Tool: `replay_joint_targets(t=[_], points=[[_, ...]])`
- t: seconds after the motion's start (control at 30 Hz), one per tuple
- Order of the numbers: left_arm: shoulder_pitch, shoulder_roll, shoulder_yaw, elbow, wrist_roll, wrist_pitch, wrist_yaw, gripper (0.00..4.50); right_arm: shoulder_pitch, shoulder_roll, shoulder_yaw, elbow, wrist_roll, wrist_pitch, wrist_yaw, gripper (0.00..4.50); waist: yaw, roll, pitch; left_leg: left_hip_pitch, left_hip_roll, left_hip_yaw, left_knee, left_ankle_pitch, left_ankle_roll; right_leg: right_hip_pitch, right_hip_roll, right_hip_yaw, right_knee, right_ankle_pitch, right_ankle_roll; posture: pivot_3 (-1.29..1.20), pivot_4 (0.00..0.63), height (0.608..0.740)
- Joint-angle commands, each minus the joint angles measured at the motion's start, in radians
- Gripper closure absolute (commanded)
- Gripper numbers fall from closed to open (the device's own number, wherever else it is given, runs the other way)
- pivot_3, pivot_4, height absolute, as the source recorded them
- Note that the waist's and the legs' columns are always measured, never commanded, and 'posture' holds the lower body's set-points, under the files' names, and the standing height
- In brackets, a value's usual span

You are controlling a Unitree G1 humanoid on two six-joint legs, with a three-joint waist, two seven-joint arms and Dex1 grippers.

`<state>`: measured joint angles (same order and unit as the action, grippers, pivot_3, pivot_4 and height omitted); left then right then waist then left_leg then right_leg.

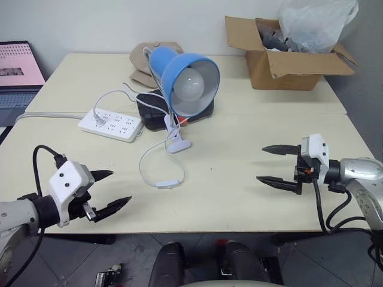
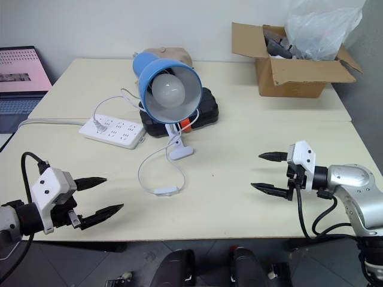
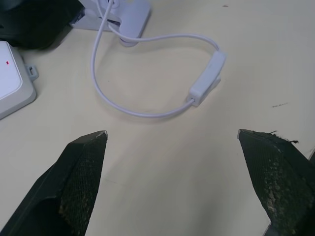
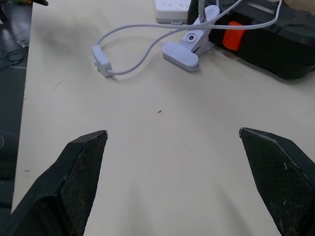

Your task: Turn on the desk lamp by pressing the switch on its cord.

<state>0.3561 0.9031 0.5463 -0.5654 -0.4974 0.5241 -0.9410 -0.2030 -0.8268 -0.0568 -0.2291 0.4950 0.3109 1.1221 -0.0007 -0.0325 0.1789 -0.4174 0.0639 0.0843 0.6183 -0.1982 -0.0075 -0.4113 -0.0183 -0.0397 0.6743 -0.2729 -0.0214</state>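
Both hands hover low over the near edge of the counter [image 1: 251, 197], each with its two black fingers spread wide and nothing between them: the left hand [image 1: 111, 191] at the near left, the right hand [image 1: 274, 166] at the near right, pointing in toward each other. Between them, closer to the left hand, the switch [image 1: 168, 184] lies flat on the counter, touched by neither hand. From it the cord [image 1: 143, 164] curves in an open loop back to the lamp's white clip foot [image 1: 178, 143], which rests on the counter just beyond. The lamp [image 1: 188, 81] leans on its thin neck above the foot, blue shade tipped toward the camera so the round white bulb [image 1: 190, 85] shows; the bulb looks unlit. Behind the lamp sits a black case [image 1: 149, 110] with an orange patch, and beside that, to the left, a white power strip [image 1: 111, 124] with a plug in it. At the far right stands an open cardboard box [image 1: 287, 57] with a clear plastic bag in it; a laptop [image 1: 18, 75] sits off the counter's far left.
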Motion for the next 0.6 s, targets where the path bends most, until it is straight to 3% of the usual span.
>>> replay_joint_targets(t=[0.03,0.4,0.53,0.6], points=[[-0.011,-0.008,0.028,-0.024,0.004,-0.032,0.007,0.07,-0.026,0.004,-0.011,-0.025,0.005,-0.011,0.003,0.0,0.0,0.0,0.0,0.0,0.0,0.0,0.0,0.0,0.0,0.0,0.0,0.0,0.0,0.0,0.0,0.0,0.15,0.74],[-0.09,-0.022,-0.006,0.033,0.075,-0.157,0.031,0.07,-0.06,0.017,0.002,-0.061,0.008,0.048,-0.031,0.0,0.001,0.0,0.0,0.0,0.0,0.0,0.0,0.0,0.0,0.001,0.0,0.0,0.001,0.0,0.0,0.0,0.15,0.74],[-0.127,0.009,-0.038,0.09,0.038,-0.159,-0.047,0.07,-0.072,0.027,0.007,-0.089,0.009,0.074,-0.055,0.0,0.0,0.0,0.0,0.0,0.0,0.0,0.0,0.0,0.0,0.001,0.0,0.0,0.001,0.0,0.0,0.0,0.15,0.74],[-0.145,0.032,-0.085,0.135,0.086,-0.211,-0.081,0.07,-0.073,0.03,0.01,-0.104,0.007,0.085,-0.066,0.0,0.0,0.0,0.0,0.0,0.0,0.0,0.0,0.0,0.0,0.0,0.0,0.0,0.001,0.0,0.0,0.0,0.15,0.74]])
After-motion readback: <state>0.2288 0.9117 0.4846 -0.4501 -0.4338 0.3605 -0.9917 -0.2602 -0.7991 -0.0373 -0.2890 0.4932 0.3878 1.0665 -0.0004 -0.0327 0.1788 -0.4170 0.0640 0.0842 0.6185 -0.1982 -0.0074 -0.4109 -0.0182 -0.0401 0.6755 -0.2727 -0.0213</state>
